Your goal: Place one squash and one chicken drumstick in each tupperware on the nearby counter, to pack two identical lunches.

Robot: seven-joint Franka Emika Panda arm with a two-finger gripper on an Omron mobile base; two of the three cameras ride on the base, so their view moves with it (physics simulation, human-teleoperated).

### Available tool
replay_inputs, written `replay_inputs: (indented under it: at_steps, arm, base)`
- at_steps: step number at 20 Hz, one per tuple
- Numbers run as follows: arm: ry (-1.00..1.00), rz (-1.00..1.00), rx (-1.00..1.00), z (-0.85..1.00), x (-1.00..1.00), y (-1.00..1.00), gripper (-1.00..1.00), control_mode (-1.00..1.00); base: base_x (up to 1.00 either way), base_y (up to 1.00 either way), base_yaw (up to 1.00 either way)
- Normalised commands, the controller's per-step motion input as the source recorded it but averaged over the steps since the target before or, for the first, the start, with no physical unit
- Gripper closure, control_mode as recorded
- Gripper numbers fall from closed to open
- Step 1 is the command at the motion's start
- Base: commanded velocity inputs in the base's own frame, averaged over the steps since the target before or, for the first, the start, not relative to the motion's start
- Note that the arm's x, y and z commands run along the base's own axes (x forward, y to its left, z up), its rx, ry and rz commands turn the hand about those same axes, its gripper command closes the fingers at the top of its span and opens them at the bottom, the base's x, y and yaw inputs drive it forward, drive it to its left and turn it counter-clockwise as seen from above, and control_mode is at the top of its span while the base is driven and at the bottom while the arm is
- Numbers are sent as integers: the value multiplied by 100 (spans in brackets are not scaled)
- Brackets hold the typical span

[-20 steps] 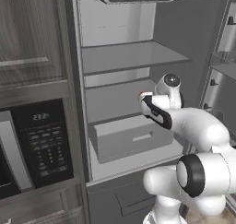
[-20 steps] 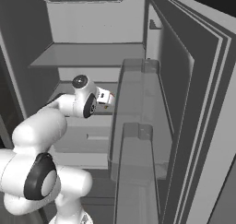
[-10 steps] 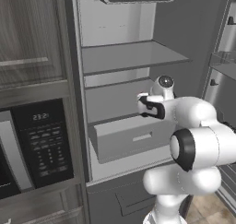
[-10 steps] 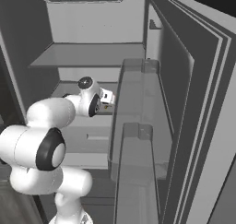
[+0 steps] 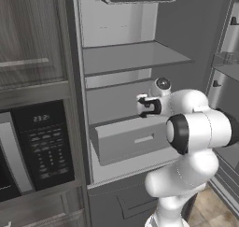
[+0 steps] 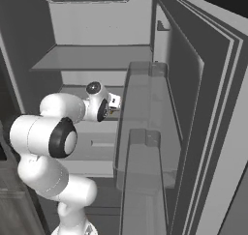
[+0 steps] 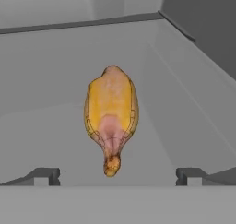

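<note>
Hand view: glossy orange-yellow chicken drumstick [image 7: 111, 117], tapered end nearest; end effector [image 7: 115, 174] spread wide, empty.

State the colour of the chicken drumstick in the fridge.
Yellow-orange, paler pinkish toward its narrow end; the chicken drumstick shows best in the hand view.

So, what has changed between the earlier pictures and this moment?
The arm's bulky joints swung across in front of the cameras, and the gripper moved a little to the left in the left base view, above the closed fridge drawer. The fridge, its shelves and the microwave stayed as they were. The hand view shows a chicken drumstick between the open fingertips.
</note>
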Motion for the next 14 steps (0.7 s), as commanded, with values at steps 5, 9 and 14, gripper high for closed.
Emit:
replay_inputs:
  at_steps: [5,9,14]
  arm:
    - [0,0,0,-14,36,0,-100,-100]
    - [0,0,0,-15,38,0,-100,-100]
    - [3,0,0,-17,36,0,-100,-100]
  base:
    - [0,0,0]
    - [0,0,0]
    - [0,0,0]
